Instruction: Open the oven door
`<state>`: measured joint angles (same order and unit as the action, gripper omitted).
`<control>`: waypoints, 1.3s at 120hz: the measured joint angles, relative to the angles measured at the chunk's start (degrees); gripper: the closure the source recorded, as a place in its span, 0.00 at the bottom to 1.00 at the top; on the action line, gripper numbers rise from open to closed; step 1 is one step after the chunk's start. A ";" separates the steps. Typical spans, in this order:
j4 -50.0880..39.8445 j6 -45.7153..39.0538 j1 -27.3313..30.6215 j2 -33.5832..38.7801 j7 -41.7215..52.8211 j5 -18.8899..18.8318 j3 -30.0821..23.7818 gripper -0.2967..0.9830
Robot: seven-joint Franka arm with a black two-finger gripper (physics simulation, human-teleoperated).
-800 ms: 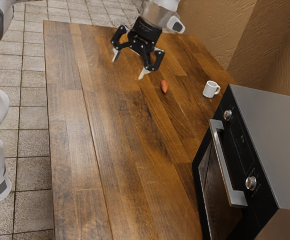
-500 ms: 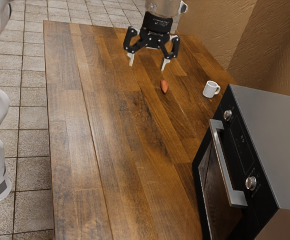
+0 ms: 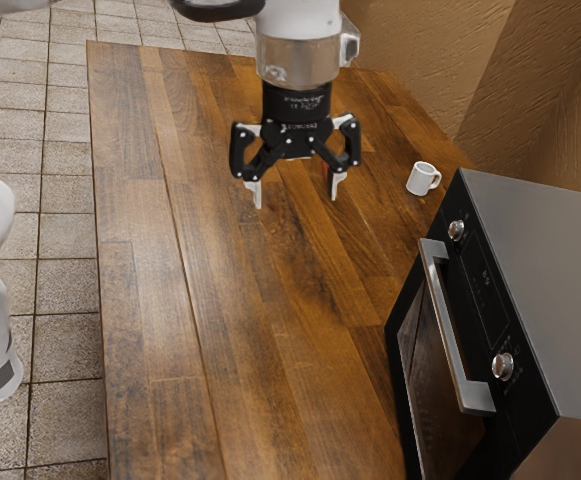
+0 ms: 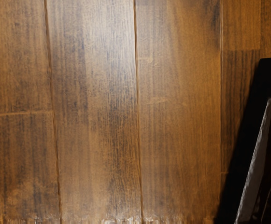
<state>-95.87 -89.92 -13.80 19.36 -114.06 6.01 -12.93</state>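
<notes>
The gripper [image 3: 296, 198] is open, its two fingers apart and pointing down over the wooden table [image 3: 260, 330]. A little red thing [image 3: 327, 172] peeks out by one finger, mostly hidden. A white mug [image 3: 421, 180] is away from the gripper, toward the exterior view's right. Well apart from the gripper, past its exterior view's right side, the oven door [image 3: 435, 385] is shut, with its big handle [image 3: 448, 330].

Warm brown, streaky-grained table [image 3: 220, 300]; white mug [image 3: 421, 179]; black-and-silver oven [image 3: 485, 300].
</notes>
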 joint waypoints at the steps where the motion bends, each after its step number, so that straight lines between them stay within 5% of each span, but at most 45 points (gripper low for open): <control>1: -0.01 -0.26 -0.32 -0.03 -0.18 0.00 -0.03 0.23; 55: 0.89 -10.49 -5.04 -5.94 -0.34 -2.71 -5.14 0.23; 156: 5.32 -24.72 0.03 -18.16 13.14 -7.27 -4.74 0.23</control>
<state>-90.56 -114.64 -13.77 1.20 -100.92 -1.26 -17.67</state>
